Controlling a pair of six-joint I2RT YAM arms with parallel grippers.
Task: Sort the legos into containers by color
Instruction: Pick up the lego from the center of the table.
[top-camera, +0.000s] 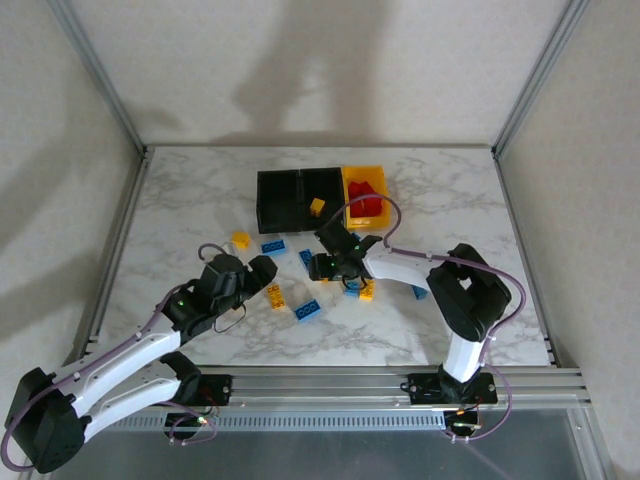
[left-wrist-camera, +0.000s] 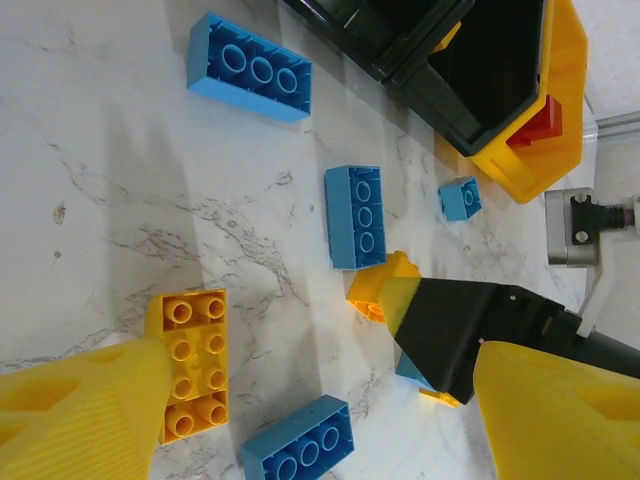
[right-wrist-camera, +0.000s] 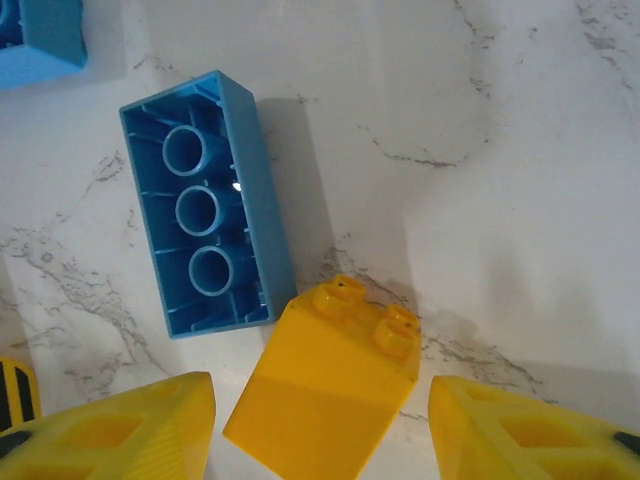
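My right gripper (right-wrist-camera: 320, 400) stands open astride a small yellow lego (right-wrist-camera: 325, 395) that lies tilted on the marble, with a gap on each side. A blue oblong lego (right-wrist-camera: 205, 205) lies hollow side up just beyond it. In the top view the right gripper (top-camera: 320, 267) is in front of the containers (top-camera: 300, 195). My left gripper (left-wrist-camera: 320, 400) is wide open with nothing in it, a yellow oblong lego (left-wrist-camera: 190, 365) by its left finger and a blue one (left-wrist-camera: 300, 440) between the fingers. The yellow bin (top-camera: 352, 185) holds red legos (top-camera: 368, 207).
More blue legos (top-camera: 273, 246) and yellow ones (top-camera: 240, 239) lie scattered on the table (top-camera: 180, 200) between the arms and the bins. One yellow piece (top-camera: 317, 207) lies in the middle black bin. Metal frame rails (top-camera: 120, 230) edge the table left and right.
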